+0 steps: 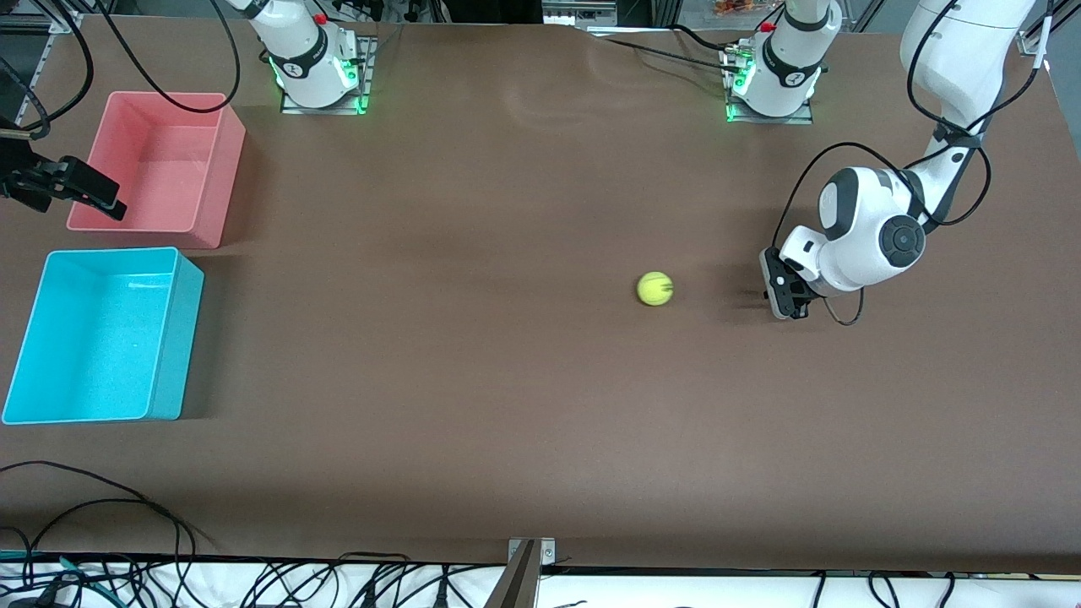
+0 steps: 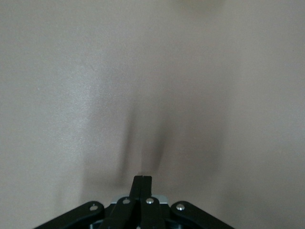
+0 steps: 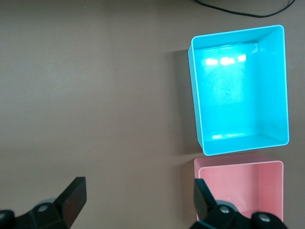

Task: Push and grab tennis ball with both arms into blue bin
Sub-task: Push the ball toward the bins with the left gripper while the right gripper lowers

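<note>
While the tennis ball (image 1: 654, 288) is sitting loose on the brown table (image 1: 507, 380), I am keeping my left gripper (image 1: 787, 306) low at the tabletop just beside it, on the side toward my left arm's end of the table. Its fingers (image 2: 142, 183) are pressed fully together and gripping nothing; only bare table lies under them, apart from a sliver of yellow-green at the frame's edge that may be the ball. Ball and gripper are apart, not touching.

My right gripper (image 1: 84, 190) is waiting with jaws spread wide and empty, up over the table beside the pink bin (image 1: 221, 160). The blue bin (image 1: 181, 338) is standing just next to that hand, nearer the front camera than the pink one, with nothing in it.

Judging progress: early. The ball is lying well apart from my right hand and from the blue bin, so most of the push along the table is still ahead, then the grab by my right hand and the drop into the bin.
</note>
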Controlling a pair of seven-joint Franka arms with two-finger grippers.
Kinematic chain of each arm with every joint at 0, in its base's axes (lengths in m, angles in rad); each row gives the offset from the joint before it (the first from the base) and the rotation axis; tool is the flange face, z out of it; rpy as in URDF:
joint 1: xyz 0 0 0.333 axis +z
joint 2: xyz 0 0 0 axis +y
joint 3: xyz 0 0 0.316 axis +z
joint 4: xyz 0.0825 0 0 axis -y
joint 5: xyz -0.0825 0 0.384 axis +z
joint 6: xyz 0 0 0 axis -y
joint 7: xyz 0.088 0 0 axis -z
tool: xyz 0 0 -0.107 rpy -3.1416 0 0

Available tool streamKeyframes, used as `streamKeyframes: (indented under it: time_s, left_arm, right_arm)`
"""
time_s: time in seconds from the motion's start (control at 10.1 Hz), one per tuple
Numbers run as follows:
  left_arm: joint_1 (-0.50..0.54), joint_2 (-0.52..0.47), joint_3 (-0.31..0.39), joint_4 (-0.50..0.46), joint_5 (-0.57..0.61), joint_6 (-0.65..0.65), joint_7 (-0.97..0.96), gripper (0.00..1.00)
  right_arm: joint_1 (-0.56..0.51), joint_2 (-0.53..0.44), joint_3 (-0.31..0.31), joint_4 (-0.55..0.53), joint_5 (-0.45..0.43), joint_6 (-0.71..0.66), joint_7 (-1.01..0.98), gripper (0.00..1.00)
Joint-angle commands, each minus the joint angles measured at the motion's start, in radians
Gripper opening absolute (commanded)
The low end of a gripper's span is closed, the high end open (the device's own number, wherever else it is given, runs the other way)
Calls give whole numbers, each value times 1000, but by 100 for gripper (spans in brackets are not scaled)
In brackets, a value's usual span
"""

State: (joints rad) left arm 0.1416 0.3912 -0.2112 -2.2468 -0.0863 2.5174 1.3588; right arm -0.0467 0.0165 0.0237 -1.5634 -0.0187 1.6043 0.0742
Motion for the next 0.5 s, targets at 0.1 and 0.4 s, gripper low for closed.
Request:
streamKeyframes:
  time_s: [0.1,0.4]
  left_arm:
    - [3,2,-4,6,-4,8,2,0]
    - [3,2,-4,6,-4,8,2,0]
  right_arm:
    - [-7,8,2,23,14,-6,7,100]
    - [-16,49,-11,26,16,5,1,100]
